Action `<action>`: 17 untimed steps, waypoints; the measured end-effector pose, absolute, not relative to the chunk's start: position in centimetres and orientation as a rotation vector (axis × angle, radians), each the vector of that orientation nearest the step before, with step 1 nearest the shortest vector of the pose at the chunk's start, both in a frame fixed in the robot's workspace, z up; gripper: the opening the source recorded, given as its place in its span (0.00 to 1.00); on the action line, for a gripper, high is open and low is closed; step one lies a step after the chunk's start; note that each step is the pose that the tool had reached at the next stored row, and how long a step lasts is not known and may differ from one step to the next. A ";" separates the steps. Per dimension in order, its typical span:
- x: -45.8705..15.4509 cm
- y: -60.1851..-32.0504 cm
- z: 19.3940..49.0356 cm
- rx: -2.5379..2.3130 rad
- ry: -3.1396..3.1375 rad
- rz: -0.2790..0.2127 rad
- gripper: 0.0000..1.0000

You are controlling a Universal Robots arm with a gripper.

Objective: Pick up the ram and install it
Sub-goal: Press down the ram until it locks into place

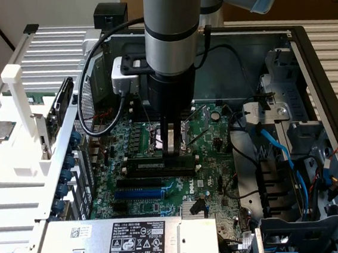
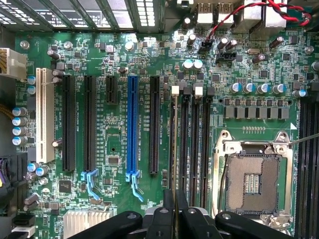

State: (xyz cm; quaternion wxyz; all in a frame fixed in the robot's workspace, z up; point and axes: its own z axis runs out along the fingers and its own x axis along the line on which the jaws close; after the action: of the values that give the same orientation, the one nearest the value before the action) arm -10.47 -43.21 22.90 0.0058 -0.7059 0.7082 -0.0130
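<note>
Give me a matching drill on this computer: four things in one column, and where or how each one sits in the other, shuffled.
Things:
1. gripper
2. processor socket
3. blue slot
4. silver chip

Places or states:
A. lies on the white rack at the exterior view's left
B. down over the memory slots
C. empty, its contacts bare
D. stands between black slots

Pairs: 1-B, 2-C, 3-D, 4-A
</note>
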 end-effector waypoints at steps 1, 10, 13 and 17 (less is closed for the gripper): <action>-10.5 -43.2 22.9 -2.210 2.217 -0.041 0.13; -10.5 -43.2 22.7 -2.210 2.216 -0.041 0.13; -10.5 -43.2 22.7 -2.210 2.216 -0.041 0.21; -10.5 -43.2 22.7 -2.210 2.216 -0.041 0.21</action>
State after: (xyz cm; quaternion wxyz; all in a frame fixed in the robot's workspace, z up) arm -10.54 -43.20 22.72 0.0059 -0.7060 0.7081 -0.0129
